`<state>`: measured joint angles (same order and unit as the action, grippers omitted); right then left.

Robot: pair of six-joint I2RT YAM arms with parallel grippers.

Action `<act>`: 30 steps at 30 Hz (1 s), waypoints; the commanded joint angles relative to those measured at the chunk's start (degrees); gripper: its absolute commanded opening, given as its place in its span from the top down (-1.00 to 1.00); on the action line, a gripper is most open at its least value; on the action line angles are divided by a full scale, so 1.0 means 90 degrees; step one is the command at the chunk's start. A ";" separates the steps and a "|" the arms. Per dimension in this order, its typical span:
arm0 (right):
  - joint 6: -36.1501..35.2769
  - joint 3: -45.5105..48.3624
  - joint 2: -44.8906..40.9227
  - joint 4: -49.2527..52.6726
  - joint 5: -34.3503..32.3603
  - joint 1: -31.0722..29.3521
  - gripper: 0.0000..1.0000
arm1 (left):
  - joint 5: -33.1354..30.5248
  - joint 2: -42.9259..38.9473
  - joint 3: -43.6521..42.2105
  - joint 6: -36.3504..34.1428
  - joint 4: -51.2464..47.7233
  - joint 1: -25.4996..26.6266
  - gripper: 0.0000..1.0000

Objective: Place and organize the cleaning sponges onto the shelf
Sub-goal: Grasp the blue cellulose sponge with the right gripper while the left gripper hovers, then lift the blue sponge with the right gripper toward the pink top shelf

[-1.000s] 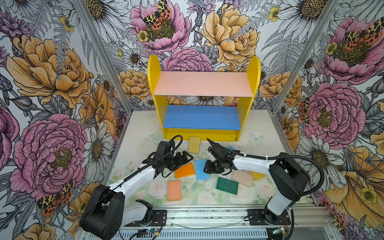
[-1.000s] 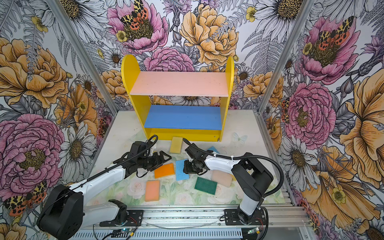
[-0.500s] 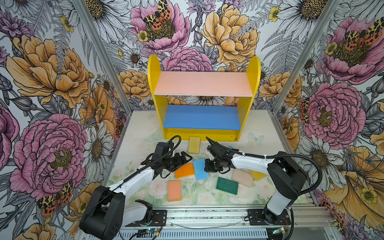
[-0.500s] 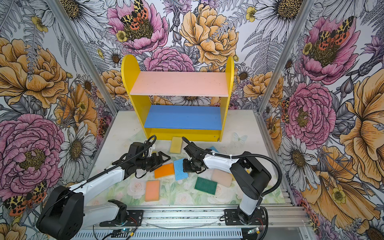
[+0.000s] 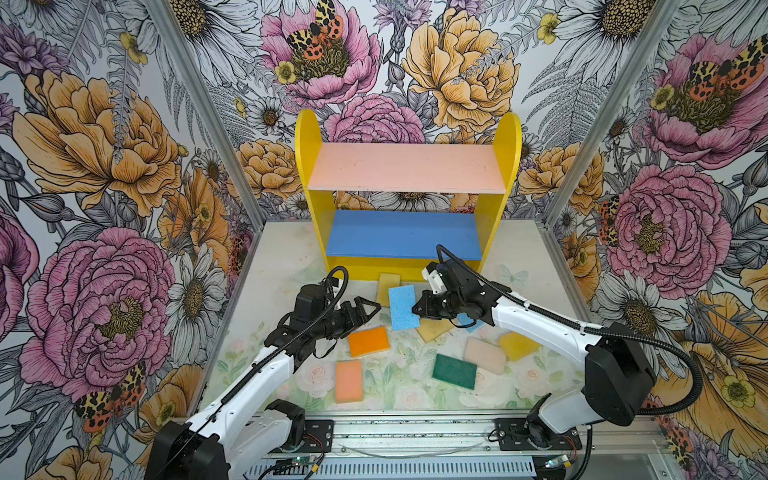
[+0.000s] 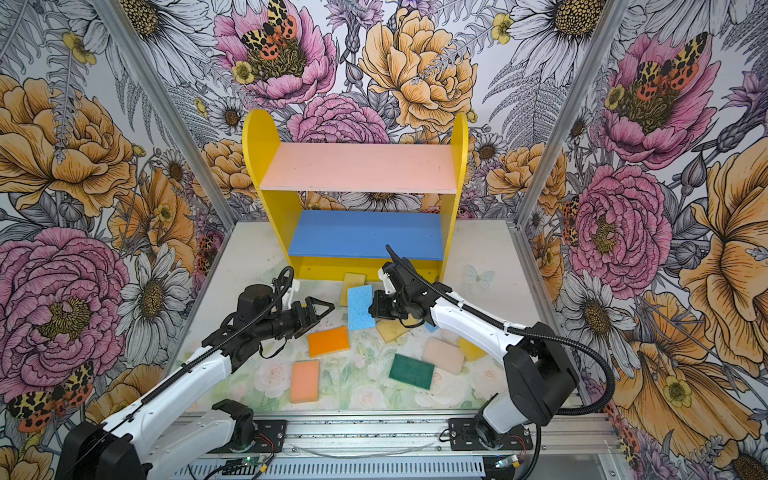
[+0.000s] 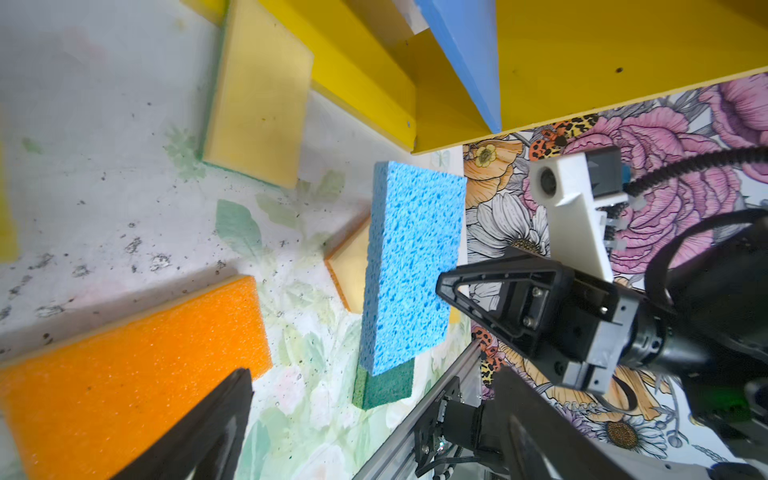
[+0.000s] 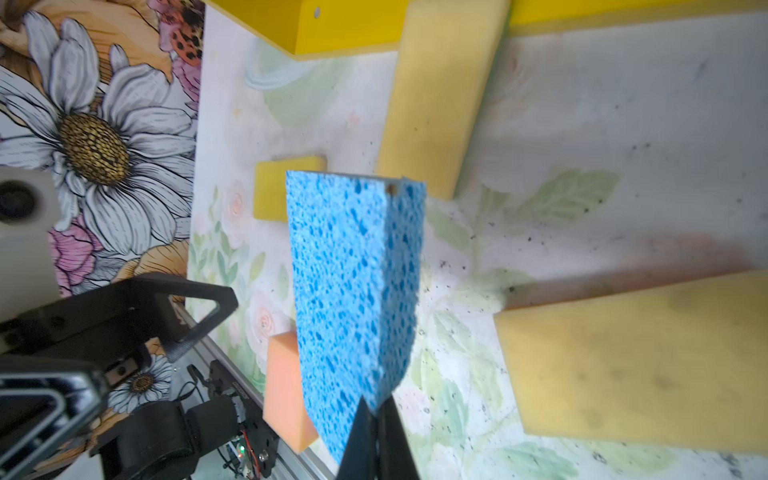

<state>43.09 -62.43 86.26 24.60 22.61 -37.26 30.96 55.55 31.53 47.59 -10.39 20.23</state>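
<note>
The shelf (image 5: 407, 183) (image 6: 357, 178) stands at the back, and its pink and blue boards are bare. My right gripper (image 5: 417, 309) (image 6: 372, 309) (image 8: 376, 411) is shut on the edge of a light blue sponge (image 5: 402, 306) (image 6: 360, 306) (image 7: 411, 266) (image 8: 353, 282), held tilted above the table. To its left my left gripper (image 5: 368, 309) (image 6: 322, 309) (image 7: 374, 436) hangs open and holds nothing, just above an orange sponge (image 5: 368, 340) (image 7: 133, 361). Peach (image 5: 349, 380), dark green (image 5: 454, 371), cream (image 5: 485, 355) and yellow (image 5: 517, 345) sponges lie on the table.
A yellow sponge (image 5: 388, 284) (image 8: 436, 95) leans at the shelf's foot. Another yellow one (image 5: 434, 330) (image 8: 636, 365) lies under the right gripper. A corner of a second blue sponge (image 5: 467, 322) shows beneath the right arm. A metal rail (image 5: 415, 432) bounds the front, and patterned walls close the sides.
The right gripper has shut on the light blue sponge and raised it off the table toward the shelf. The left arm has risen a little.
</note>
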 commanded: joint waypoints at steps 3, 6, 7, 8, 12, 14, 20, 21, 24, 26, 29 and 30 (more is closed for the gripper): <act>0.0036 -0.0921 0.0063 -0.0081 0.0970 0.0097 1.00 | 0.0398 -0.0256 -0.0217 0.0796 0.1347 0.0057 -0.82; 0.0056 -0.1245 0.0190 -0.0091 0.1205 0.0044 1.00 | 0.0561 -0.0163 -0.0029 0.0799 0.1523 0.0078 -0.81; 0.0038 -0.1302 0.0206 -0.0095 0.1261 0.0018 1.00 | 0.0606 -0.0123 0.0042 0.0796 0.1516 0.0077 -0.80; 0.0017 -0.1345 0.0206 -0.0087 0.1322 -0.0013 1.00 | 0.0623 -0.0087 0.0087 0.0802 0.1520 0.0076 -0.79; -0.0026 -0.1382 0.0191 -0.0105 0.1518 -0.0123 1.00 | 0.0643 0.0031 0.0152 0.0919 0.1749 0.0076 -0.67; -0.0023 -0.1372 0.0201 -0.0105 0.1575 -0.0161 1.00 | 0.0650 0.0094 0.0132 0.1028 0.1983 0.0071 -0.57; -0.0033 -0.1354 0.0230 -0.0110 0.1580 -0.0221 1.00 | 0.0661 0.0192 0.0043 0.1320 0.2503 0.0131 -0.07; -0.0031 -0.1354 0.0240 -0.0111 0.1579 -0.0229 1.00 | 0.0667 0.0194 0.0026 0.1347 0.2547 0.0140 0.05; -0.0025 -0.1324 0.0259 -0.0116 0.1546 -0.0262 1.00 | 0.0647 0.0197 -0.0015 0.1390 0.2652 0.0170 0.54; 0.0005 -0.1299 0.0265 -0.0125 0.1521 -0.0265 0.89 | 0.0671 0.0200 -0.0043 0.1413 0.2737 0.0174 0.78; 0.0029 -0.1284 0.0241 -0.0117 0.1516 -0.0255 0.49 | 0.0762 0.0190 -0.0066 0.1428 0.2834 0.0153 0.96; 0.0017 -0.1280 0.0211 -0.0117 0.1523 -0.0255 0.39 | 0.0778 0.0183 -0.0068 0.1428 0.2831 0.0131 0.98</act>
<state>43.40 -73.38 87.94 23.99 36.07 -39.09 36.47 57.12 31.18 60.36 12.62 21.52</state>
